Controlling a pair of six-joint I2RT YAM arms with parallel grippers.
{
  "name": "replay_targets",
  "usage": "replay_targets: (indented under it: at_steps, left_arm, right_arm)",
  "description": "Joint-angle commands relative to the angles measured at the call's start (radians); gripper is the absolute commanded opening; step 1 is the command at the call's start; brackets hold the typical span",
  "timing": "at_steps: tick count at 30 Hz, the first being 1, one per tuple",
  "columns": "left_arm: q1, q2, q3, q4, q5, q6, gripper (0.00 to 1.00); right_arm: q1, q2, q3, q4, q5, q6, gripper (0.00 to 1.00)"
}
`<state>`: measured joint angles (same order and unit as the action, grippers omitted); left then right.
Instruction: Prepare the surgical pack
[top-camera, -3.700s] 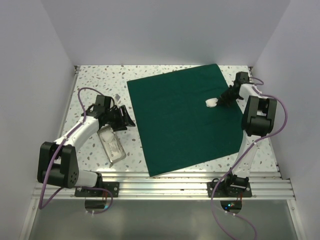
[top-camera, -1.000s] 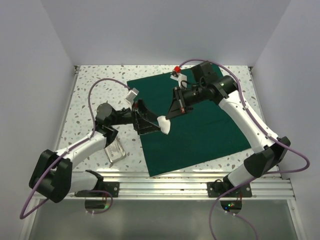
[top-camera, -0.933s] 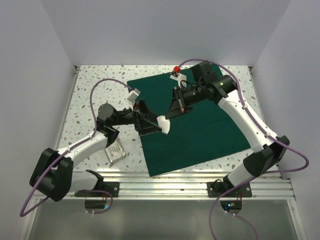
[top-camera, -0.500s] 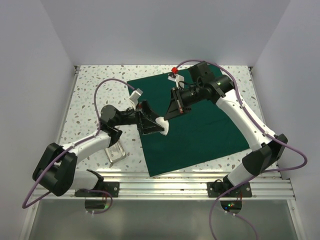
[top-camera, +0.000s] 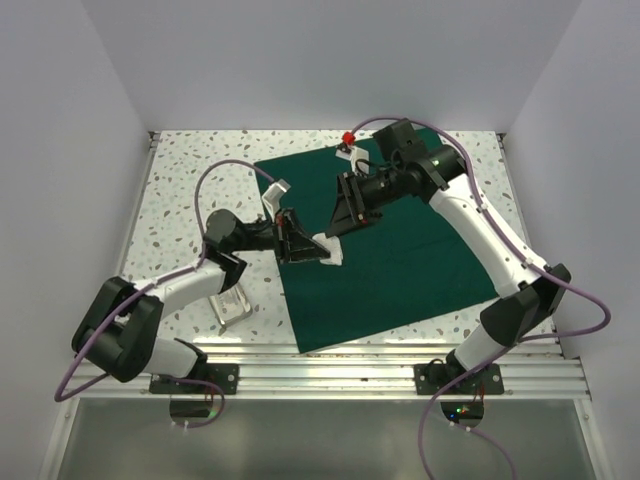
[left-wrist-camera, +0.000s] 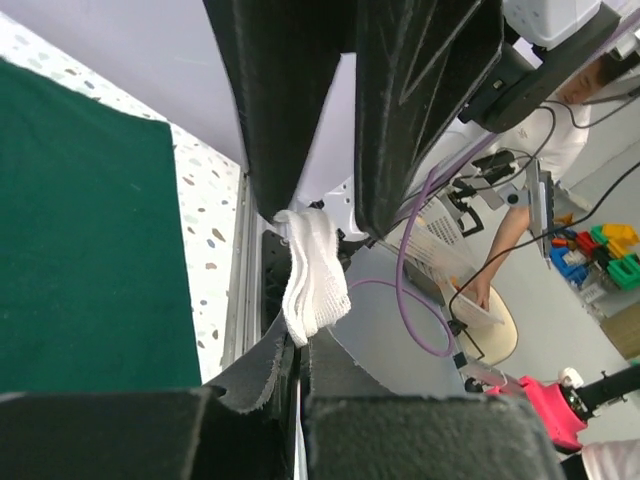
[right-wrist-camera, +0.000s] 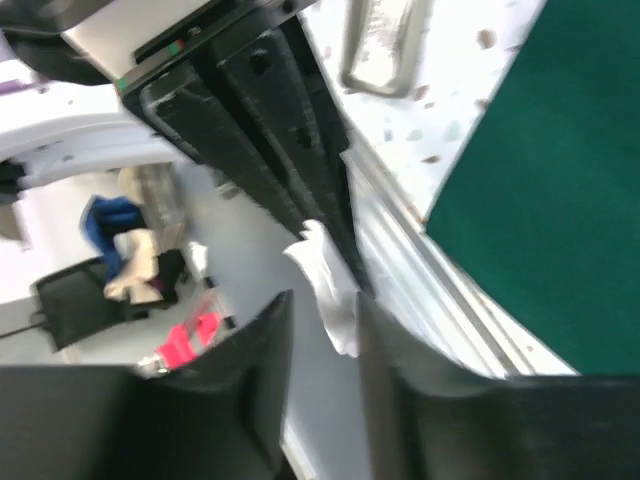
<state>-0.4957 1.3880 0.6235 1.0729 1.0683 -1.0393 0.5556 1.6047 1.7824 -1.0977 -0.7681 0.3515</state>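
Clear tray (top-camera: 231, 303) sat near the left edge of the surgical pack (top-camera: 400, 250), apart from it. Pack lay spread flat, unfolded. Above its left part, left gripper (top-camera: 312, 248) pinched a gauze wad (top-camera: 328, 250). Just beyond, right gripper (top-camera: 342, 215) stood with jaws apart, holding nothing. Judged early: nothing laid on it, folding undone

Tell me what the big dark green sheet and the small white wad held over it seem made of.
The dark green sheet looks like fabric, matte: it lies flat with no shine. The small white wad is likely gauze, soft and matte: layered folds with an open weave show in the left wrist view.
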Motion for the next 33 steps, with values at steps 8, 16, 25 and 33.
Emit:
replay_targets:
  at_steps: [8,16,25,33]
  left_arm:
    - [0.228,-0.204,-0.030,-0.761,-0.197,0.263,0.00]
    - [0.443,-0.336,0.030,-1.626,-0.670,0.456,0.00]
    - [0.490,-0.366,0.047,-1.880,-0.843,0.453,0.00]
    - [0.491,-0.380,-0.004,-1.845,-0.803,0.447,0.00]
  right_arm:
    - [-0.037,0.152,0.180,-0.167,0.395,0.050,0.87]
    - [-0.057,0.215,0.055,-0.051,0.326,0.038,0.90]
    - [-0.059,0.277,0.058,-0.034,0.243,0.007,0.90]
    - [-0.071,0.265,-0.011,-0.005,0.208,-0.003,0.90]
